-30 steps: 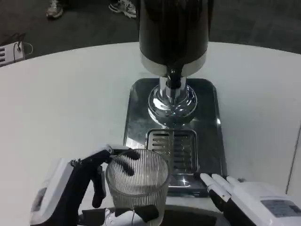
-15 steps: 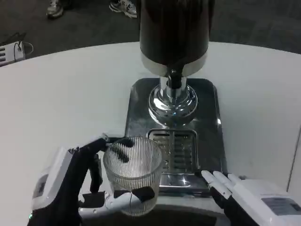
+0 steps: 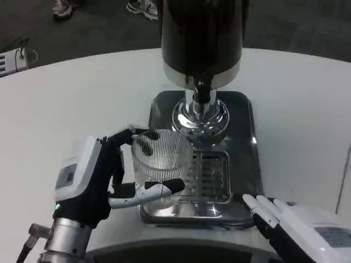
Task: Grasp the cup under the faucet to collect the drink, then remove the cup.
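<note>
White tabletop is carrying the dispenser's steel tray. Left robot hand is gripping the ribbed cup over the tray's left edge, not yet under the faucet; right robot hand is waiting open. Filling and removal remain.

Looks like lab or demo hall, not home. Round white table stands alone on dark carpet-like floor. Sneakered feet of onlooker at top edge, standing just beyond table (second shoe further left). White box with cables lies on floor at left. Black drink dispenser on steel tray sits mid-table as lone prop. Robot hand with silver forearm at table edge fits test setup.
</note>
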`<state>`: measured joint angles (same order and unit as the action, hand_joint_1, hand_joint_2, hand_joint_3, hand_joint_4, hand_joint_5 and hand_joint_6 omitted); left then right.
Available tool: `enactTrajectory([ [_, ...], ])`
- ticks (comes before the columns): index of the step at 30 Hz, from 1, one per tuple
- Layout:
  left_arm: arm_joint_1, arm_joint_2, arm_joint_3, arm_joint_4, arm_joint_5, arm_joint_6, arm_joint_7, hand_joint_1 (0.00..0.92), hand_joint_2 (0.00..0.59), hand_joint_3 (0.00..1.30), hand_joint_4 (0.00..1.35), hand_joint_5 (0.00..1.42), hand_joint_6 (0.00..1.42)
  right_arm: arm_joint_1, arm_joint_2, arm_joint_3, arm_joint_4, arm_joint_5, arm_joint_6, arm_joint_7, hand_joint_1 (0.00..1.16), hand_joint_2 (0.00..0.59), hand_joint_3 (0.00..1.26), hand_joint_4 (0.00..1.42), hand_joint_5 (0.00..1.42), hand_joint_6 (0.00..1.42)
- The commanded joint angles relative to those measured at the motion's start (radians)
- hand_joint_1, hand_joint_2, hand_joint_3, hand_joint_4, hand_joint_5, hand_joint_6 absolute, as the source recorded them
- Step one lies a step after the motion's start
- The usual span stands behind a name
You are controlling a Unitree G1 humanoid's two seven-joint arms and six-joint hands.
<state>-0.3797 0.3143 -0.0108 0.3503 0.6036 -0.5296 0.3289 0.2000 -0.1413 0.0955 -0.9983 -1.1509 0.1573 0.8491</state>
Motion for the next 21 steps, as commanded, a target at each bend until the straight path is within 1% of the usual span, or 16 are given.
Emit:
enactTrajectory([
  [1, -0.082, 0.020, -0.032, 0.097, 0.031, 0.001, 0.070, 0.498, 0.010, 1.00, 1.09, 1.30, 1.09, 0.004, -0.010, -0.013, -0.008, 0.023, -0.004, 0.000, 0.52, 0.423, 0.01, 0.00, 0.00, 0.00],
  [3, -0.108, 0.022, -0.044, 0.135, 0.038, 0.002, 0.088, 0.498, 0.010, 1.00, 1.09, 1.30, 1.09, 0.005, -0.013, -0.017, -0.007, 0.030, -0.004, -0.002, 0.52, 0.423, 0.01, 0.00, 0.00, 0.00],
  [10, -0.246, 0.005, -0.117, 0.311, 0.056, 0.016, 0.163, 0.498, 0.010, 1.00, 1.09, 1.30, 1.09, 0.005, -0.015, -0.020, -0.011, 0.035, 0.001, -0.002, 0.52, 0.423, 0.01, 0.00, 0.00, 0.00],
  [12, -0.283, 0.005, -0.144, 0.358, 0.059, 0.016, 0.165, 0.497, 0.011, 1.00, 1.08, 1.27, 1.01, 0.006, -0.014, -0.020, -0.012, 0.037, 0.002, -0.001, 0.52, 0.423, 0.01, 0.00, 0.00, 0.00],
  [14, -0.310, 0.008, -0.167, 0.393, 0.061, 0.011, 0.166, 0.497, 0.011, 1.00, 1.06, 1.22, 0.88, 0.009, -0.014, -0.021, -0.015, 0.041, 0.002, -0.002, 0.52, 0.423, 0.01, 0.00, 0.00, 0.00],
  [17, -0.343, 0.014, -0.201, 0.434, 0.066, -0.004, 0.163, 0.498, 0.020, 0.98, 1.04, 1.18, 0.74, 0.010, -0.015, -0.023, -0.017, 0.043, 0.002, 0.000, 0.52, 0.423, 0.01, 0.00, 0.00, 0.00],
  [18, -0.351, 0.016, -0.210, 0.445, 0.064, -0.008, 0.159, 0.496, 0.022, 0.97, 1.01, 1.14, 0.67, 0.010, -0.016, -0.023, -0.018, 0.043, 0.002, 0.001, 0.52, 0.423, 0.01, 0.00, 0.00, 0.00],
  [21, -0.365, 0.025, -0.228, 0.469, 0.055, -0.025, 0.145, 0.481, 0.025, 0.93, 0.97, 1.09, 0.61, 0.006, -0.018, -0.027, -0.016, 0.048, 0.005, 0.002, 0.52, 0.423, 0.01, 0.00, 0.00, 0.00],
])
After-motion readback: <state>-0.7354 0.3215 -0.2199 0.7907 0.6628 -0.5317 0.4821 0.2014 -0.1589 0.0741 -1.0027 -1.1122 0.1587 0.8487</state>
